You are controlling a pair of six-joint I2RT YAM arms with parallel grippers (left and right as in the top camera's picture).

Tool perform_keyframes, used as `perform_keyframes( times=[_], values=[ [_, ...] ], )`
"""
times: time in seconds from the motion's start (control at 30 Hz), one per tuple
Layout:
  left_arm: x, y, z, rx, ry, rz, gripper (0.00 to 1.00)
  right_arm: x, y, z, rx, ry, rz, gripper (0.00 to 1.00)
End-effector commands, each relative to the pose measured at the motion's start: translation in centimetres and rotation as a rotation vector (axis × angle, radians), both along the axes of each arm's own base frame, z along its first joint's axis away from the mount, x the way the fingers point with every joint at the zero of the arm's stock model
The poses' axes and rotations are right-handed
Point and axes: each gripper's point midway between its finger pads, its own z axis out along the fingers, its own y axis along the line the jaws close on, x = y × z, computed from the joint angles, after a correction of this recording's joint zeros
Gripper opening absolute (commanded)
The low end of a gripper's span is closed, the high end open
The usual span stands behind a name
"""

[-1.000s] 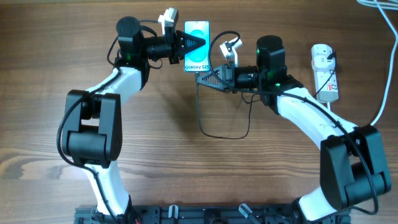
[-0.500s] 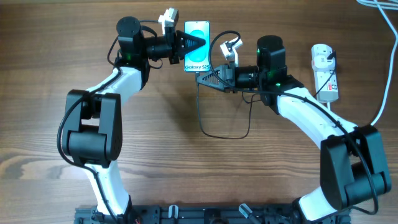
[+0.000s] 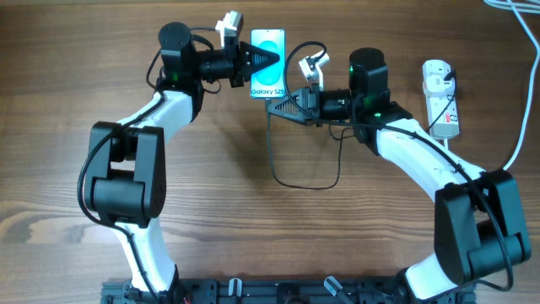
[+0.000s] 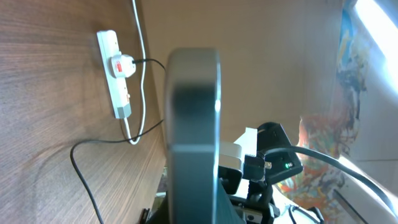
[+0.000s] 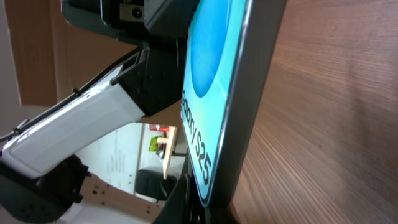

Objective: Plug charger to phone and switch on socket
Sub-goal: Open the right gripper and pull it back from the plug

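The phone (image 3: 267, 72), screen lit blue and reading "Galaxy S25", is held up over the table's far middle. My left gripper (image 3: 267, 59) is shut on it from the left. The left wrist view shows the phone's grey edge (image 4: 193, 118) between the jaws (image 4: 193, 208). My right gripper (image 3: 277, 105) is at the phone's bottom edge, shut on the charger plug, which is hidden by the fingers. The right wrist view shows the phone's screen (image 5: 214, 87) close against the jaws (image 5: 205, 211). The black charger cable (image 3: 304, 183) loops from there toward the white socket strip (image 3: 442, 114), where its adapter (image 3: 437, 78) is plugged in.
The socket strip lies at the far right and also shows in the left wrist view (image 4: 115, 81) with a red switch. A white mains cable (image 3: 527, 101) runs along the right edge. The black cable loop lies on the wood between the arms.
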Motion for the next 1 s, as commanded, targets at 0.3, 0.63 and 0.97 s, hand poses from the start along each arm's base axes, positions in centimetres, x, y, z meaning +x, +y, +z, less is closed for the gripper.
perform_keyframes(
  times=[0.3, 0.63, 0.97],
  values=[
    [-2.6, -0.6, 0.4, -0.002, -0.049, -0.147, 0.04, -1.1, -3.9, 2.3, -0.156, -0.187, -0.106, 0.35],
    [-2.0, -0.9, -0.4, 0.008, -0.04, -0.108, 0.04, -5.4, -6.7, 4.6, -0.324, -0.283, -0.164, 0.87],
    [-1.7, -4.5, -8.2, 0.253, 0.014, 0.041, 0.04, -8.6, -9.3, 6.2, -0.446, -0.358, -0.236, 0.93]
  ],
)
